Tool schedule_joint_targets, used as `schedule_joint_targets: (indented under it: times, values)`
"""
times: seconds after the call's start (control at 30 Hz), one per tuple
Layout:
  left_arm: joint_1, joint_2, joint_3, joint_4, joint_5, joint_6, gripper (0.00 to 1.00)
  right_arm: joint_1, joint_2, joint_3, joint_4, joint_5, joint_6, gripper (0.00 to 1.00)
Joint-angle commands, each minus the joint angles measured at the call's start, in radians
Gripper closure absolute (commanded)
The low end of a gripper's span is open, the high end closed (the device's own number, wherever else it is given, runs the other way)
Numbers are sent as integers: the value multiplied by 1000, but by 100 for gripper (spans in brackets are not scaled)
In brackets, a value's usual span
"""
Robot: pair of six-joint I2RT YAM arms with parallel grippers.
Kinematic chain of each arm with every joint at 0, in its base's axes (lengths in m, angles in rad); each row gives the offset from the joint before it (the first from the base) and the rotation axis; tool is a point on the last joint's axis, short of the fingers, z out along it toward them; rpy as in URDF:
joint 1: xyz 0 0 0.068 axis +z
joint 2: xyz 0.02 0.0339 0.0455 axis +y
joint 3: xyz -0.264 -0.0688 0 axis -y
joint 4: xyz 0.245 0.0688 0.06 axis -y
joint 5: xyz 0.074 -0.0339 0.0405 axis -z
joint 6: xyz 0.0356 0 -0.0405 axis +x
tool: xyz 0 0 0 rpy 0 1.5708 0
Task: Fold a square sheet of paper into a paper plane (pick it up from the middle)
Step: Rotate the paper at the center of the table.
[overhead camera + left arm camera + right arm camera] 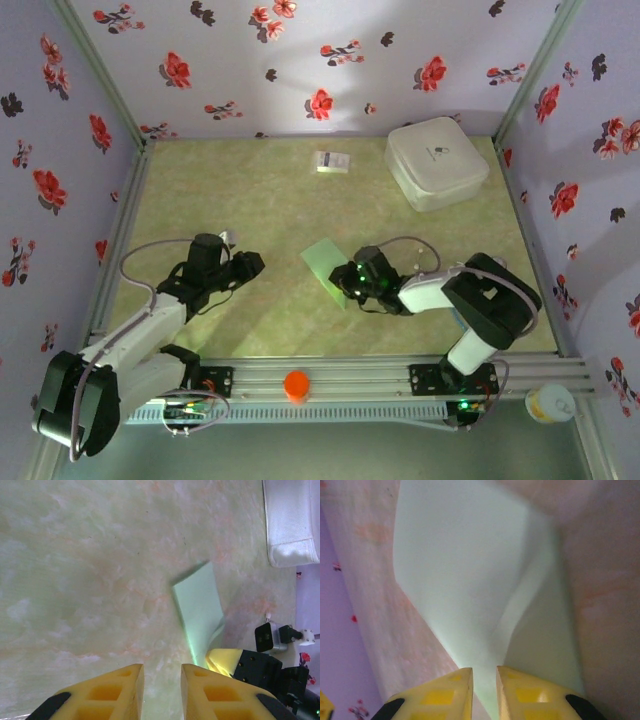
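Observation:
The square sheet of paper [325, 262] is pale mint green and lies on the green mat at mid table, just left of my right gripper [345, 278]. In the right wrist view the sheet [465, 570] rises in a soft ridge that runs in between the two yellow fingers, and my right gripper [484, 672] is partly open at that ridge. From the left wrist view the paper [200, 605] has its near end lifted at a yellow fingertip [225, 660] of the right arm. My left gripper [255, 262] [162, 672] hovers left of the sheet, open, with bare mat between its fingers.
A white rounded box [437, 162] [290, 520] stands at the back right. A small white printed card [331, 161] lies near the back wall. An orange cap [296, 385] sits on the front rail, and a small tub [550, 403] sits outside the right corner. Flowered walls close three sides.

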Motion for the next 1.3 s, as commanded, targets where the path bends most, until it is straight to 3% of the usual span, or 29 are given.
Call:
schedule_joint_targets:
  times: [0.0, 0.27, 0.47, 0.63, 0.8, 1.1, 1.27]
  values:
    - [9, 3, 15, 29, 19, -14, 74, 55, 77, -33, 33, 119, 193, 79]
    - [8, 34, 14, 48, 35, -18, 75, 121, -2, -26, 19, 241, 307, 77]
    - [7, 91, 32, 74, 58, -10, 75, 91, -131, 76, -275, 224, 39, 72]
    - [6, 107, 38, 76, 66, -3, 76, 31, -120, 161, -429, 42, -270, 73]
    - [5, 103, 36, 74, 64, -3, 77, 0, -63, 203, -468, -86, -402, 75]
    - [4, 75, 31, 51, 66, -6, 76, -28, 38, 264, -467, -198, -454, 75]
    - [4, 72, 22, 53, 66, -10, 76, -29, 71, 261, -455, -165, -360, 76]
